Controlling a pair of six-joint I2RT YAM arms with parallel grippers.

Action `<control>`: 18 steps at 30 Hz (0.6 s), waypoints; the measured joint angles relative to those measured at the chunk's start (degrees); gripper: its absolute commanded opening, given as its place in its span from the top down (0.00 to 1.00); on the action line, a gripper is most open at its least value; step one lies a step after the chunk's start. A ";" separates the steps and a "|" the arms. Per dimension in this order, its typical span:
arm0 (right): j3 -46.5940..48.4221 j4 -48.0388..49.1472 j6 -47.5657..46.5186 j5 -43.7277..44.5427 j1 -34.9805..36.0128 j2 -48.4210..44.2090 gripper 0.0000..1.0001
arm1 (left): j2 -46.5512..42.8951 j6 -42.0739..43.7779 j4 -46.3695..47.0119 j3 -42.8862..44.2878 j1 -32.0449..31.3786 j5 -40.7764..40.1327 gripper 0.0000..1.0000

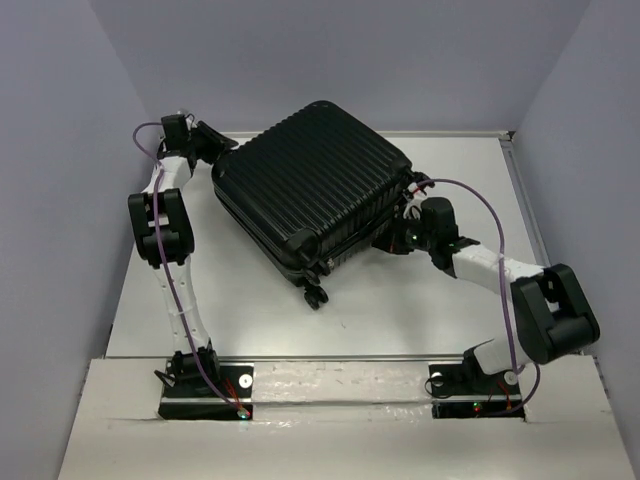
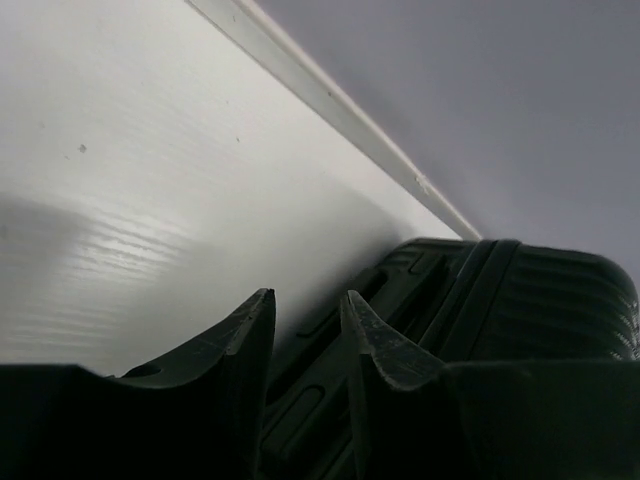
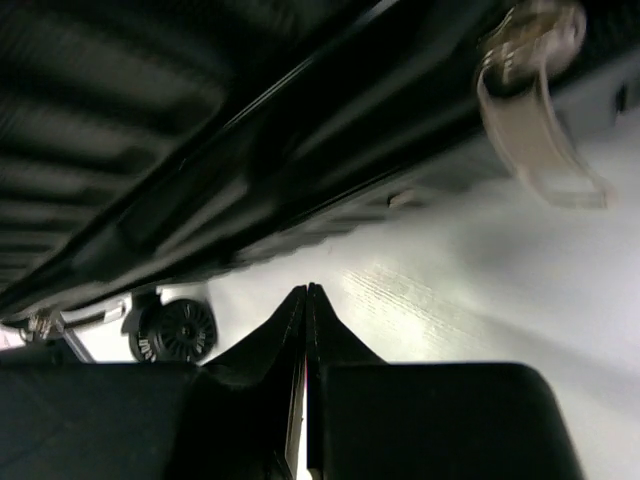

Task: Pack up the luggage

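No readable text, label, brand or number anywhere on the luggage. Pale marks around the wheel, too blurred to tell whether lettering. Nothing legible on the silver pull either.

My left arm and right arm are white tubes with bulky black joints. A purple cable trails along each. Black bases sit at six o'clock; my fingers are black wedges.
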 measured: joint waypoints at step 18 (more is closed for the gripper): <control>17.75 -0.35 -5.29 -0.81 -1.97 16.96 0.66 | -29.53 -10.38 37.07 -57.40 2.34 -4.50 0.44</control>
